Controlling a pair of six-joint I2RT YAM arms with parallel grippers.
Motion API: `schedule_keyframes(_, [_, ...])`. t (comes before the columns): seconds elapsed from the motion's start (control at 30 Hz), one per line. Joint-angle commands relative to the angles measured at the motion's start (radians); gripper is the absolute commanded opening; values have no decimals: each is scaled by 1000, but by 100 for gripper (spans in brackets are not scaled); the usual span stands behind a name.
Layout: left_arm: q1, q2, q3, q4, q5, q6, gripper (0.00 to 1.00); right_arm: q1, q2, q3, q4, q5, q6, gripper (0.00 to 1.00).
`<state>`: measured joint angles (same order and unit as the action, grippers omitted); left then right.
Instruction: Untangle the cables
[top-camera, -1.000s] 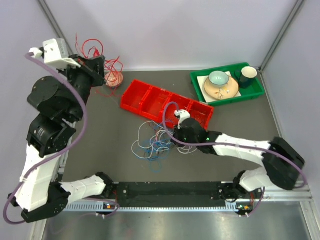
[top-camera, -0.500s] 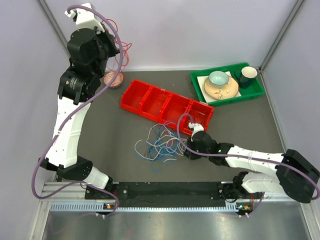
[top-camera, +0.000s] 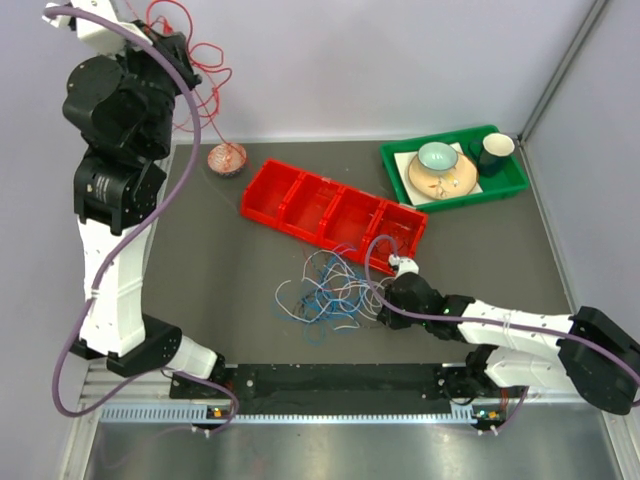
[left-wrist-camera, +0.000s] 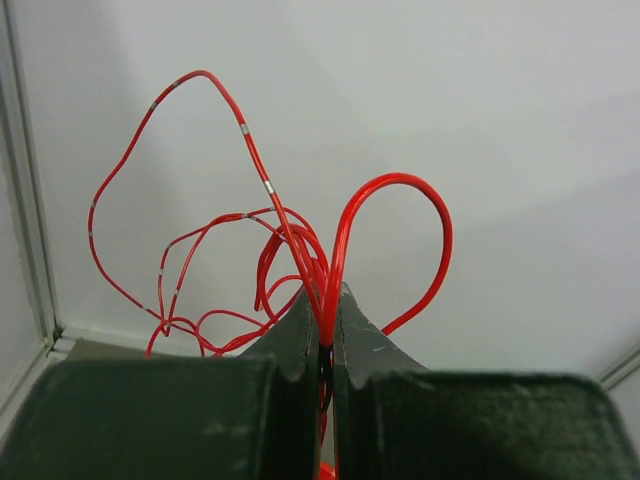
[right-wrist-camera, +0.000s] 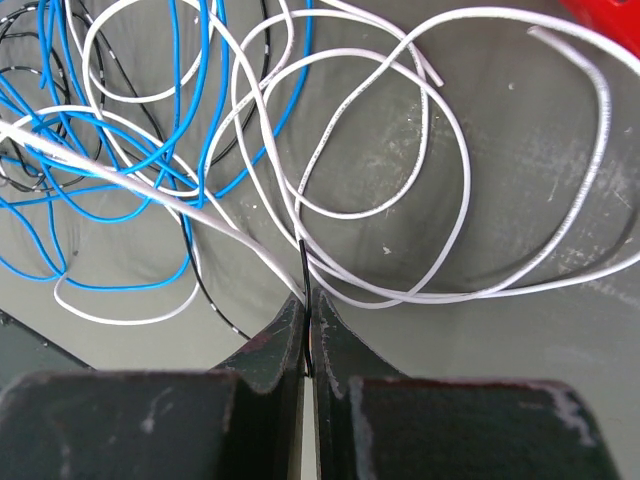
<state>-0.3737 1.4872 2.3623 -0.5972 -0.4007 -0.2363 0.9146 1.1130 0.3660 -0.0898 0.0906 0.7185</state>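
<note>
- As the overhead camera shows, the left gripper hangs high at the rear left, clenched on the red cables, which form thin glossy loops.
- The loose tangle of blue, white and black strands lies on the dark matte table, near the red compartmented tray. The right gripper sits at the tangle's right edge. A green tray stands well apart at the rear right.
- Left wrist: the left gripper pinches the red cables, which arch up against a pale wall.
- Right wrist: the right gripper is closed tight on a thin black strand. White loops and blue loops overlap ahead of it on the scuffed grey surface.
</note>
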Motion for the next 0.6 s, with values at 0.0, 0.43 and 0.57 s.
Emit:
schedule_keyframes(0.0, [4, -39, 40, 105, -41, 48, 0, 15, -19, -12, -1, 24, 16, 0])
schedule_keyframes(0.43, [5, 68, 82, -7, -4, 39, 0, 13, -38, -4, -1, 34, 25, 0])
schedule_keyframes(0.57, [4, 85, -69, -68, 85, -67, 0, 13, -48, 2, -5, 40, 25, 0])
